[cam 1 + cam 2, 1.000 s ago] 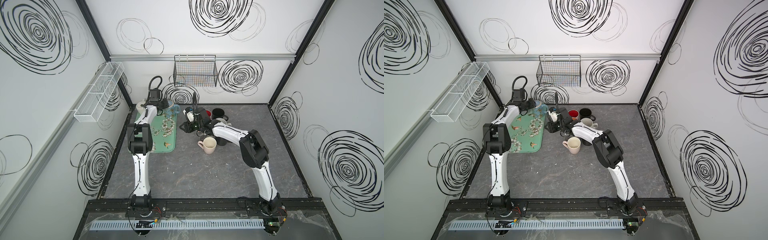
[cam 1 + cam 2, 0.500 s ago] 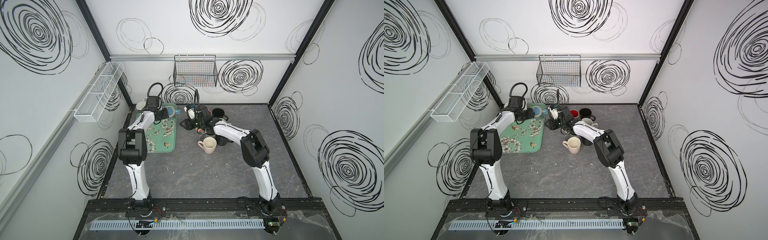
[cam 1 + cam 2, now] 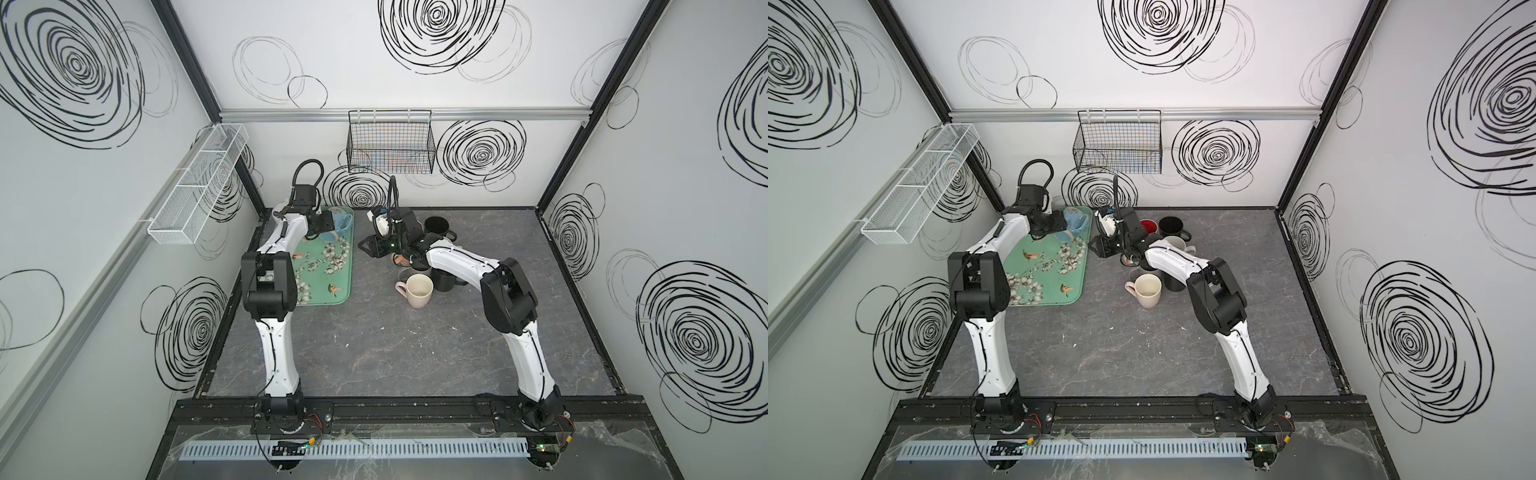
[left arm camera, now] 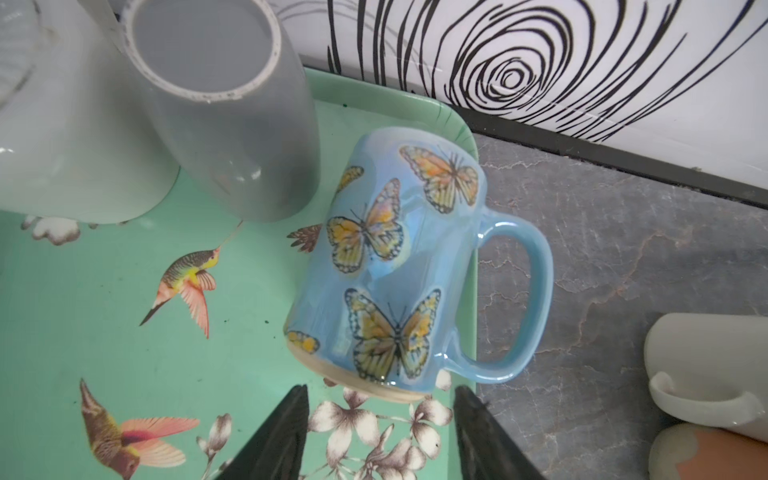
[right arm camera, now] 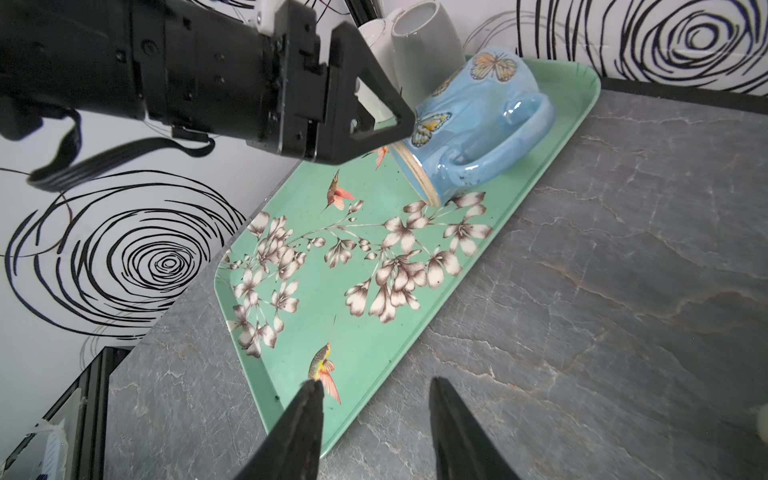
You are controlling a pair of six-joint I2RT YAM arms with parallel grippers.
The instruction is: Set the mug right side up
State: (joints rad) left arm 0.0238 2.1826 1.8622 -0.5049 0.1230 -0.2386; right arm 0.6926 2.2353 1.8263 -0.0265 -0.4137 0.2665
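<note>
One mug point(image 4: 386, 266) just beyond left claw point(image 4: 381, 399)

Blue mug point(image 4: 386, 266) gleaming: glossy ceramic glaze catching highlights. Its base ring point(image 5: 415, 170) showing bare, rough, buff clay. Grey mug point(image 4: 232, 137) looking smooth with duller satin finish, pale rim appearing chipped. Green tray point(image 4: 104, 291) reading as smooth plastic with soft sheen, flower and bird print lying flat. Tabletop point(image 5: 602, 291) looking matt, stone-veined grey. Left gripper point(image 4: 381, 392) fingers point(image 4: 282, 436) showing matt black plastic. Wire basket point(image 3: 390, 143) looking like thin black metal. White basket point(image 3: 199, 183) showing fine mesh.
</note>
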